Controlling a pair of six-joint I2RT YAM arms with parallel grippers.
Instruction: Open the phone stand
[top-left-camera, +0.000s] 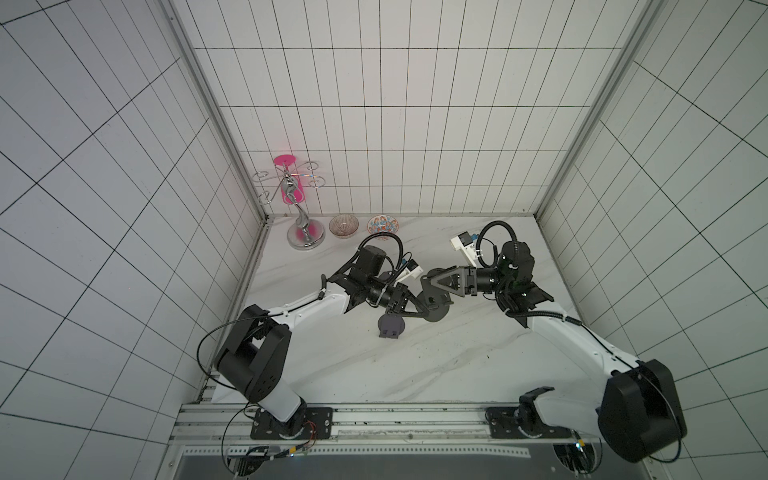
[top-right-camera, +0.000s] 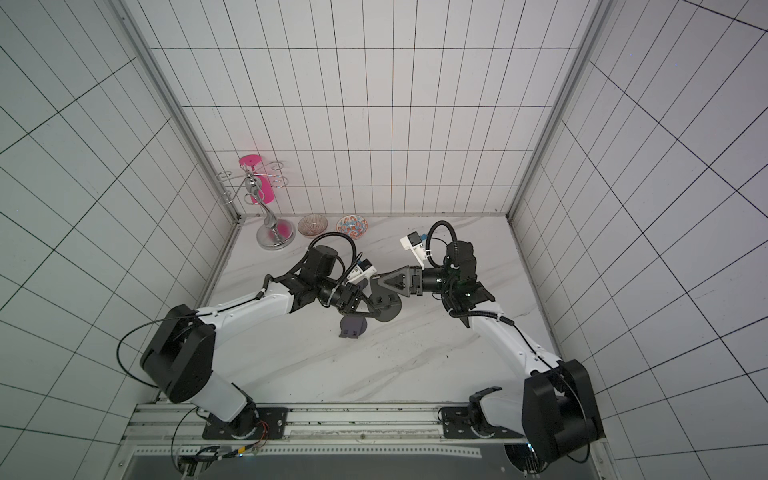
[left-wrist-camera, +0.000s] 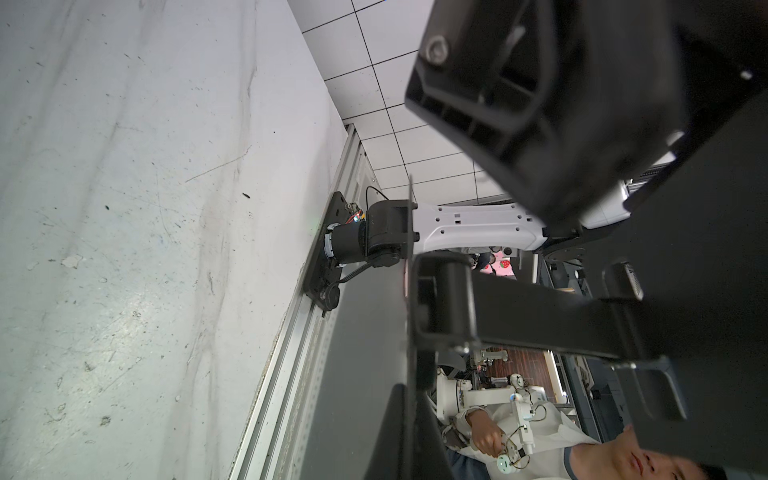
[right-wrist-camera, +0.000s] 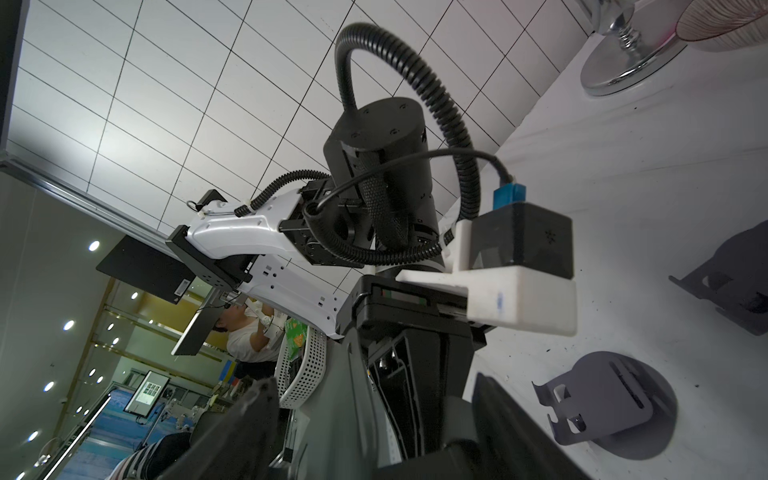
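Left gripper (top-left-camera: 417, 314) clamps the phone stand (top-left-camera: 435, 312) over the counter's (top-left-camera: 457, 365) middle, right gripper (top-left-camera: 429, 283) at its upper part (grip unclear), and should pinch squarely, then follow the hinge arc.

No text, label, brand or number can be read anywhere.

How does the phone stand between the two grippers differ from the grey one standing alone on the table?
The held stand looks black; the free stand looks grey. The held stand is pinched at its edge by the left gripper, with the right gripper open around its plate; the free stand is touched by nothing. The free stand's plate is folded down; the held stand's angle is unclear. Both have round bases.
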